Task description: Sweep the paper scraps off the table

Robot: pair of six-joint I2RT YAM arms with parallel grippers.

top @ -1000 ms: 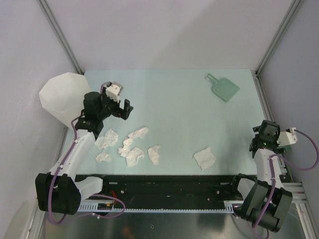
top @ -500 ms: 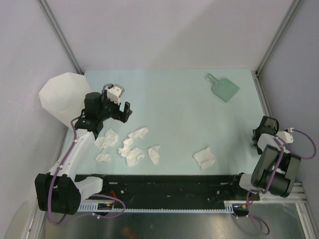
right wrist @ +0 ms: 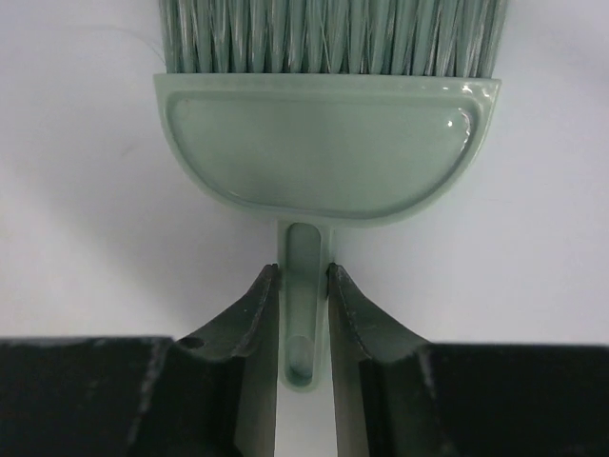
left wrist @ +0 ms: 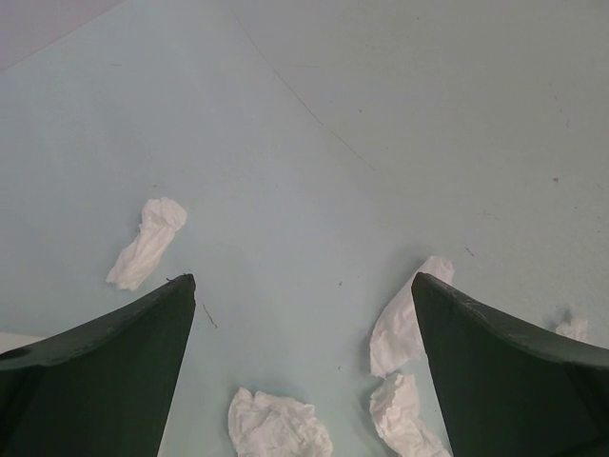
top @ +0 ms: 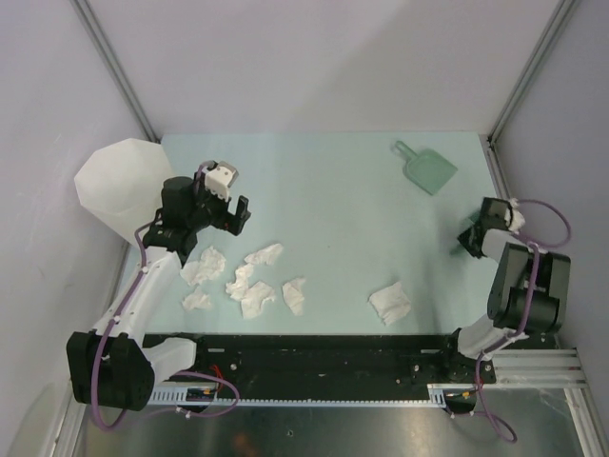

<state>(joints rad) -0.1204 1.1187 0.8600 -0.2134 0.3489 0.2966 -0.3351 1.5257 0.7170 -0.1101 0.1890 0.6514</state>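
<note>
Several crumpled white paper scraps (top: 257,297) lie in a cluster on the near left of the mint-green table (top: 343,219), and one scrap (top: 390,303) lies apart at the near right. My left gripper (top: 235,211) hangs open just behind the cluster. In the left wrist view its fingers (left wrist: 114,362) stand wide apart over the scraps (left wrist: 278,424) with nothing between them. My right gripper (top: 479,235) is at the table's right edge. Seen from the right wrist, it (right wrist: 303,271) is shut on the thin handle (right wrist: 303,314) of a green brush (right wrist: 328,152), bristles pointing away.
A small green dustpan (top: 428,169) lies at the far right of the table. A tall translucent white bin (top: 119,186) stands off the table's left edge beside the left arm. Grey walls with metal posts enclose the table.
My right arm has swung from the table's right edge forward and inward, and its jaws have closed on the brush handle. The left gripper has barely moved and stays open.
</note>
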